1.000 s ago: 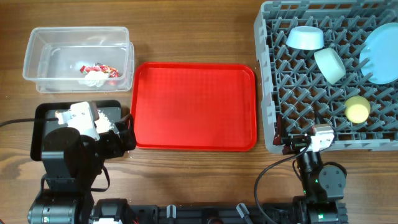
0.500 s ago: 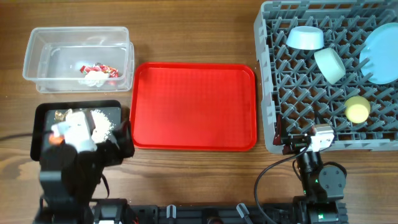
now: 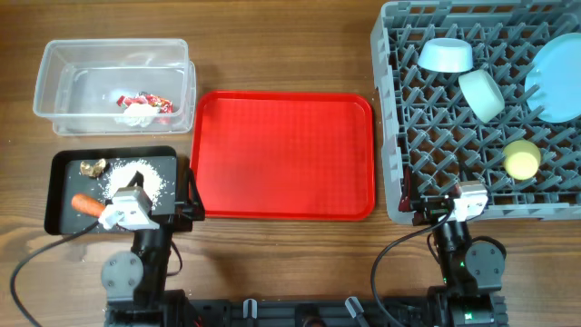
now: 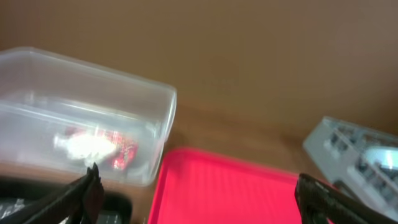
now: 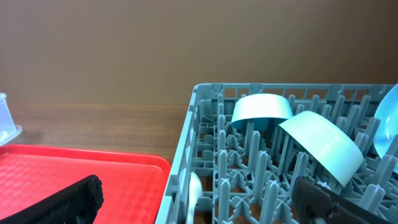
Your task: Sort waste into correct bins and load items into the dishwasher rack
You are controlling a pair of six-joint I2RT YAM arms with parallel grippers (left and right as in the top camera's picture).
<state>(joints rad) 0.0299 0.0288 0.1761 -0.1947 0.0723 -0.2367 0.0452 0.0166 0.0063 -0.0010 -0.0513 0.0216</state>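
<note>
Overhead and wrist views of a wooden table (image 3: 272, 45) with sorting bins on the left and a rack on the right.

**Bins.** A clear rectangular plastic tub (image 3: 54, 56) stands at the far left. It holds a red printed snack wrapper (image 3: 148, 99) with a crumpled white napkin (image 3: 136, 113) touching it on the near side. Just near of the tub lies a shallow black tray (image 3: 64, 180). An orange carrot (image 3: 88, 205) rests at its near left, a small brown food scrap (image 3: 93, 167) at its far left, and white rice grains (image 3: 138, 178) are scattered across its middle.

**Centre.** A flat red tray (image 3: 283, 154) lies between the bins and the rack, with nothing on it.

**Rack.** The grey dishwasher rack (image 3: 436, 136) fills the right side. Two light blue bowls sit tilted among the pegs toward its far side, one (image 3: 447, 56) farther than the other (image 3: 481, 94). A light blue plate (image 3: 556, 80) stands on edge at the right. A small yellow cup (image 3: 522, 160) lies near of the plate. In the right wrist view a white rounded object (image 5: 194, 186) shows just inside the rack's left wall, too little of it visible to name.

**Arms.** The left gripper (image 4: 199, 186) is at the near right corner of the black tray, fingers spread wide with nothing between them. The right gripper (image 5: 205, 199) is at the near left corner of the rack, fingers likewise spread wide and holding nothing.
</note>
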